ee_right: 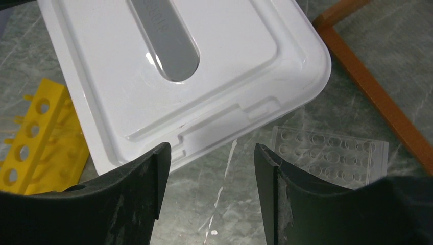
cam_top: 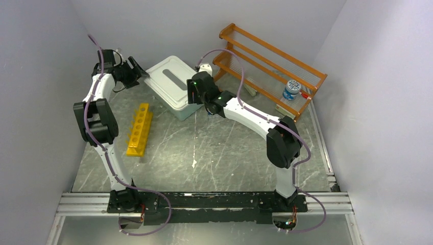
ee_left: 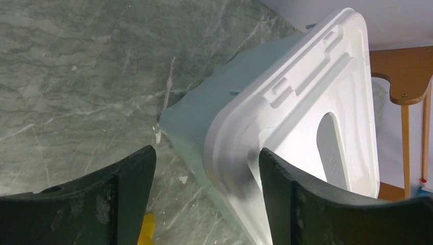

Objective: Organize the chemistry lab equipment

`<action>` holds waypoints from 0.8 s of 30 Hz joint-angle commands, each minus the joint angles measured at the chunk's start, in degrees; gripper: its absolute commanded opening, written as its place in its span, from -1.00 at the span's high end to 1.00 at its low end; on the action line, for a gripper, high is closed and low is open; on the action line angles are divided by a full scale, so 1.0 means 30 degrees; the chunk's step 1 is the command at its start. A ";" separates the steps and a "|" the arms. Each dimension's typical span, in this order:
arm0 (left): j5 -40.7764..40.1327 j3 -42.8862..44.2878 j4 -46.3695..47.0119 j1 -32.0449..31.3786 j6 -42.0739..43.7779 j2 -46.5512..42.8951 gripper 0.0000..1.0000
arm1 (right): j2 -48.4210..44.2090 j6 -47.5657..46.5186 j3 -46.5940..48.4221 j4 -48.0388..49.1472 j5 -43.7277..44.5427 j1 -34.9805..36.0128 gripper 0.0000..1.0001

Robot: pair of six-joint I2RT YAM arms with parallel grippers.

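Both hands are open and holding nothing. The left gripper hangs over a corner of the white lidded plastic box, and the right gripper is over its near edge. The yellow holed test-tube rack lies on the grey marbled table, left of the box. The lid hides the box's inside, and both wrist views cut the rack off.

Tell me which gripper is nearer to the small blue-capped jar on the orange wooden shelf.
Right. The right gripper hovers at the white lidded box's right edge, left of the small blue-capped jar. The left gripper is past the box's opposite corner, farther left.
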 commanded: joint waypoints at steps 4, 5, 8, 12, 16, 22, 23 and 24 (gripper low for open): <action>-0.1302 0.1804 -0.2280 -0.0113 0.1468 -0.2727 -0.59 | 0.1102 0.0239 0.1226 -0.0967 0.0603 -0.0194 -0.25; -0.1493 0.1849 -0.2446 -0.0090 0.1579 -0.3163 -0.60 | 0.0934 0.0161 0.1103 -0.0851 0.0572 -0.0183 -0.24; -0.1480 0.1917 -0.2878 -0.0087 0.1866 -0.4459 -0.62 | 0.0415 -0.0187 0.1091 -0.1095 0.0217 -0.0197 -0.20; -0.1392 0.1700 -0.3461 -0.0094 0.2499 -0.6551 -0.62 | -0.1124 -0.0448 0.0355 -0.1586 0.0036 -0.0184 -0.16; -0.1492 0.0343 -0.3410 -0.0112 0.2900 -0.9000 -0.61 | -0.3155 -0.0109 -0.2088 -0.1550 -0.0346 -0.0200 -0.12; -0.1133 -0.2971 -0.1652 -0.1734 0.2798 -1.3248 -0.57 | -0.5254 0.0919 -0.6007 -0.1669 -0.0298 -0.0167 0.19; -0.1450 -0.3319 -0.1529 -0.2446 0.2880 -1.3835 -0.58 | -0.5464 0.1041 -0.6616 -0.1561 -0.0350 -0.0158 0.24; -0.1720 -0.3586 -0.1499 -0.3271 0.3132 -1.4348 -0.58 | -0.5592 0.1169 -0.7088 -0.1507 -0.0389 -0.0171 0.27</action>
